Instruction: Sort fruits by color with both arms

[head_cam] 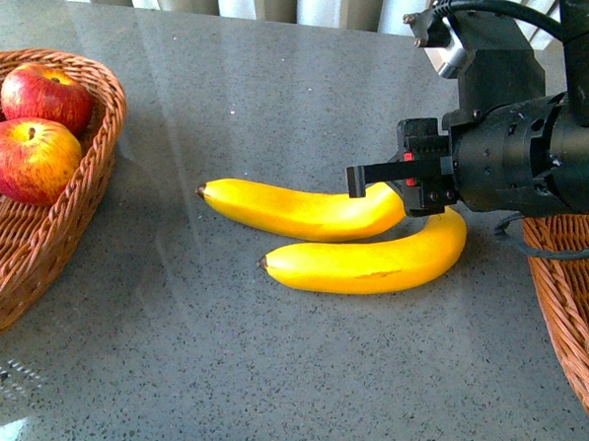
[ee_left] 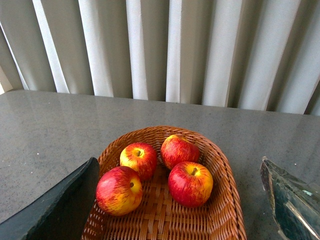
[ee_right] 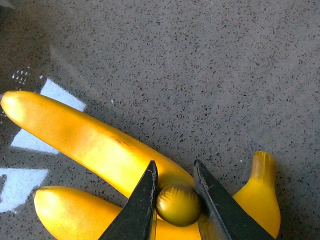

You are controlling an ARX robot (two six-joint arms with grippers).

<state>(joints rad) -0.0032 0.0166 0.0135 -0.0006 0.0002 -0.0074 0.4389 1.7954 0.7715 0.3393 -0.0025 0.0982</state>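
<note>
Two yellow bananas lie side by side mid-table. My right gripper is shut on the right end of the farther banana. The right wrist view shows the jaws pinching that rounded end. The nearer banana lies just in front, touching it, and its tip shows beside the jaws. Red-and-yellow apples sit in the left wicker basket. My left gripper is open and empty above that basket, which holds several apples. The left arm is out of the front view.
A second wicker basket stands at the right table edge, under my right arm, its contents hidden. Pale vertical blinds close off the far side of the grey table.
</note>
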